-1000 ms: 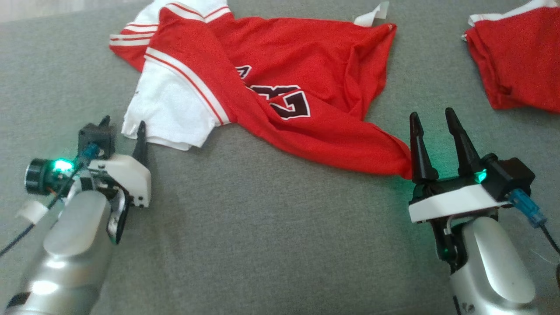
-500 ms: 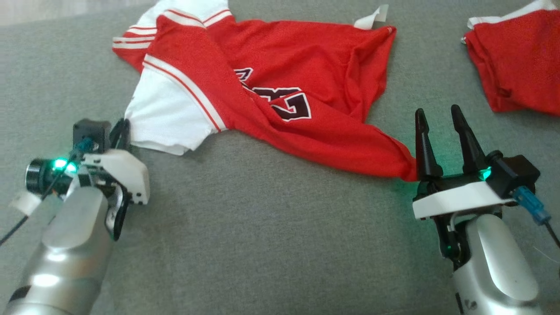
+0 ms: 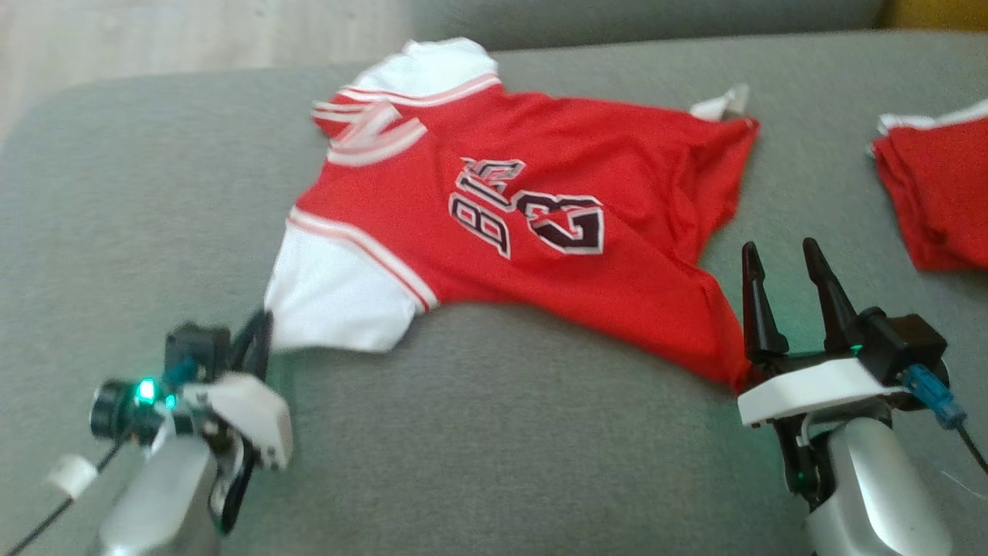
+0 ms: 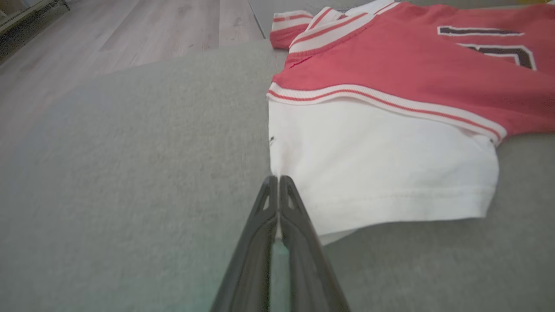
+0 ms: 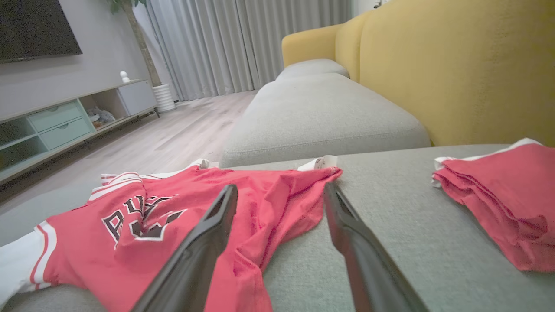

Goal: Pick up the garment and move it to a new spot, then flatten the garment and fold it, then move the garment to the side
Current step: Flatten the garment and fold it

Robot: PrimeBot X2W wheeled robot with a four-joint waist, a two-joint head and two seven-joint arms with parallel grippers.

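Jersey (image 3: 540, 255), red with white sleeves and dark letters, lies in the middle of the big grey sofa seat (image 3: 478, 448), a bit wrinkled and not yet flat. Behind the seat is a yellow sofa back (image 5: 455, 65). The jersey's long way runs across the seat from side to side, with the collar at the robot's left and the bottom hem at its right. So its near edge stretches from one arm to the other. A second red garment (image 3: 938, 193) sits folded at the far right, well apart from the jersey.

The left gripper (image 4: 278, 180) is at the near left. Its jaws are pressed together on the edge of the white sleeve (image 4: 377, 173), and the cloth pulls to a little point where they pinch it. The right gripper (image 3: 779, 255) is at the near right. Its jaws are wide apart and have nothing in them. The near hem corner (image 3: 718, 355) lies just beside the right gripper, on its left side and down low by the bottom of its jaws, not between them. That is the thing that matters most, I think: the right arm is the nearer one to that corner, and its jaws would need to slide left and dip down to get around the cloth. A small white tag (image 3: 722, 100) sticks out at the far hem corner.
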